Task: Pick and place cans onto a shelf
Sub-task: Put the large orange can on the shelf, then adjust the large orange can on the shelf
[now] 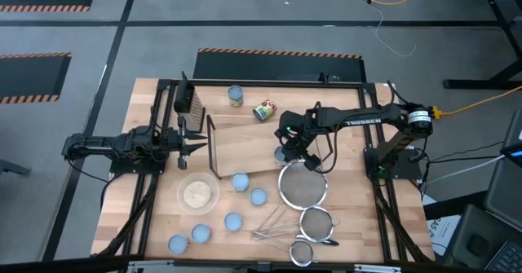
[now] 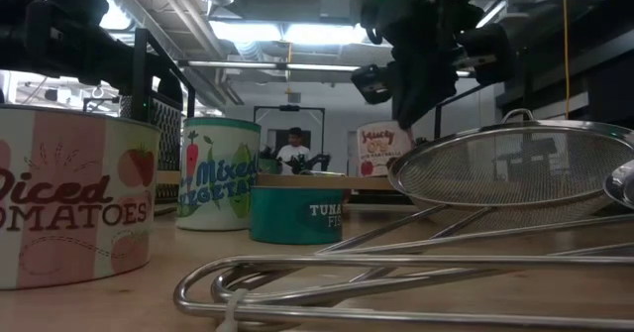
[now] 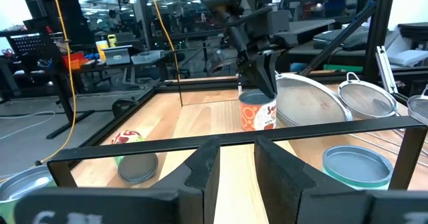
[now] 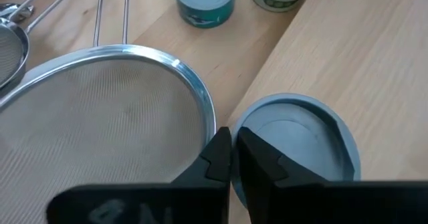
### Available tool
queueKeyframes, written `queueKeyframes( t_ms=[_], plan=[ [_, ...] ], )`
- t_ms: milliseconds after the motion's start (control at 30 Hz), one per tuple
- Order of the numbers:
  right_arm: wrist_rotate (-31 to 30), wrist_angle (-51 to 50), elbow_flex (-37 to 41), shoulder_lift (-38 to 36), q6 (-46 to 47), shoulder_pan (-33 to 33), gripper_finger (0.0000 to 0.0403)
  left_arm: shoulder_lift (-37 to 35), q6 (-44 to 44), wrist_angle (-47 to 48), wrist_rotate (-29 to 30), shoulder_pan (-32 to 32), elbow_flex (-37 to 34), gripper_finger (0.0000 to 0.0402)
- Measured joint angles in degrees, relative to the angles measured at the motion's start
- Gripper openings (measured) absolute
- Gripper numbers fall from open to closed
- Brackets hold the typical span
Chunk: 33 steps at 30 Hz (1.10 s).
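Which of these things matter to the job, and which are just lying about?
Job: cans, shelf, right gripper over one can, left gripper idle beside the shelf.
Lying about: three wire-mesh strainers, bowl of grains, box grater.

Four cameras cover one wooden surface (image 1: 163,216). The high view looks straight down from well above, taking in the whole surface, both arms and the grey floor around. The low view sits at surface height, very near a tomato can (image 2: 74,198) and a strainer (image 2: 515,164), facing level into the room behind. The left wrist view looks along the shelf (image 3: 200,117) towards the right arm. The right wrist view points steeply down, close over a can top (image 4: 301,137). That can (image 3: 257,110) and the big strainer appear in both wrist views.
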State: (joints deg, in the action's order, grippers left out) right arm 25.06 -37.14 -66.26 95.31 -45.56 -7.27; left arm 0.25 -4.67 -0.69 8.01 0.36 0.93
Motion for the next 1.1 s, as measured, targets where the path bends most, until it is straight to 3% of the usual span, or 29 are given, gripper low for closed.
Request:
queueKeyframes(
  t_ms=[267,633,1100],
  plan=[
    [-1.74,-0.11,0.02,0.0,0.0,0.0,0.003,0.0,0.0,0.0,0.0,0.0,0.0,0.0086],
    [-2.64,-0.22,0.07,0.0,0.04,0.0,0.0105,0.0,0.0,0.0,0.0,-0.01,0.0,0.0086],
    [-2.58,-9.53,-9.45,0.0,0.8,0.0,0.0107,0.0,0.0,0.0,0.0,0.0,0.0,0.0086]
  ],
)
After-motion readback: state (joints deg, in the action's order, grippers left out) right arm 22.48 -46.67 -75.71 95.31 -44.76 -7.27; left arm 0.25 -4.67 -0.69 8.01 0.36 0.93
